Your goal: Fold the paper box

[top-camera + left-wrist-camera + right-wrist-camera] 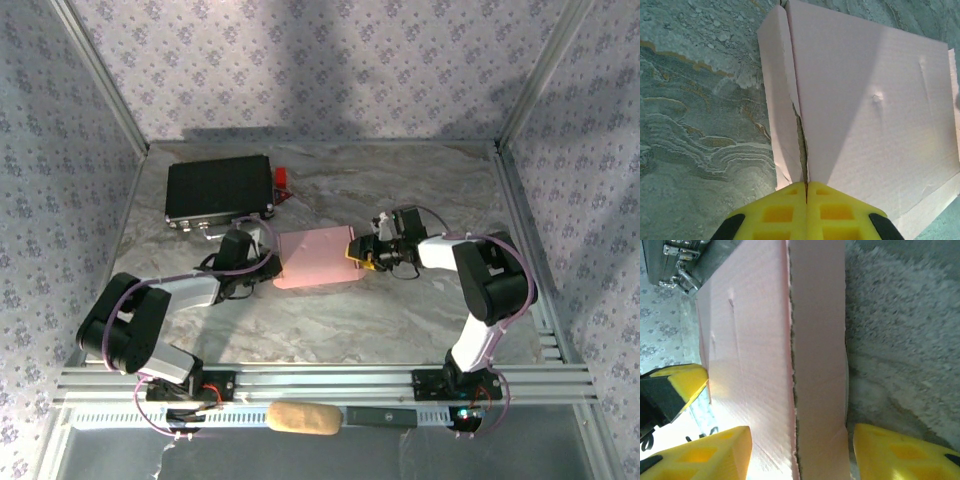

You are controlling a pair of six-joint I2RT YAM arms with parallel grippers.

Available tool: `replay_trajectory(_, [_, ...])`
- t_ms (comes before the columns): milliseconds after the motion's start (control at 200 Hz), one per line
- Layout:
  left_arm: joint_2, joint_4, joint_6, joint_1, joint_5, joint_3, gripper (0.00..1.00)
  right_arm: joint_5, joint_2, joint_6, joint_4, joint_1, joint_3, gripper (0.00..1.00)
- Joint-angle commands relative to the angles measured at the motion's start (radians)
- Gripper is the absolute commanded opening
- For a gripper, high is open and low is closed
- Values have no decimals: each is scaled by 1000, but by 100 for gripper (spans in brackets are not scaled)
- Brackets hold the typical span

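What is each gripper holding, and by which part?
The left gripper is shut, apparently pinching the pale pink thin cardboard box at its edge, where a flap meets the main panel. The right gripper straddles the opposite flap, open.

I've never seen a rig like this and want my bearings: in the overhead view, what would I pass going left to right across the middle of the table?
left arm → left end effector → paper box → right end effector → right arm

Floral-papered walls (pixel 330 60), seemingly marble tabletop (pixel 390 320)
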State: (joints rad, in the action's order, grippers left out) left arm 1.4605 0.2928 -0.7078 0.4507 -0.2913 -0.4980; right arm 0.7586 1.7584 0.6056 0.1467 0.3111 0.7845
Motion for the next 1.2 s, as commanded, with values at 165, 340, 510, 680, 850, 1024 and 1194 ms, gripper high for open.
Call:
replay_trajectory(165, [29,-80,22,-48,8,59,4,82,-16,56,70,0,-36,61])
replay_trajectory(340, [39,-84,24,-47,1,45,4,145,33,150,195,24,-15,60])
replay_trajectory(510, [38,-80,25,-48,0,41,4,160,55,233,299,41,-21,57])
replay_trajectory(680, [0,-102,37,-48,-1,28,8,153,54,282,327,57,-23,47])
replay_trajectory(850, [-143,-187,60,-47,15,6,36,129,18,348,335,54,-38,39])
replay_trajectory(1024, [-382,-403,201,6,140,-62,54,122,-3,422,209,40,5,36])
replay_trajectory(1194, [-487,-540,524,196,271,-148,58,126,-29,475,47,32,53,36])
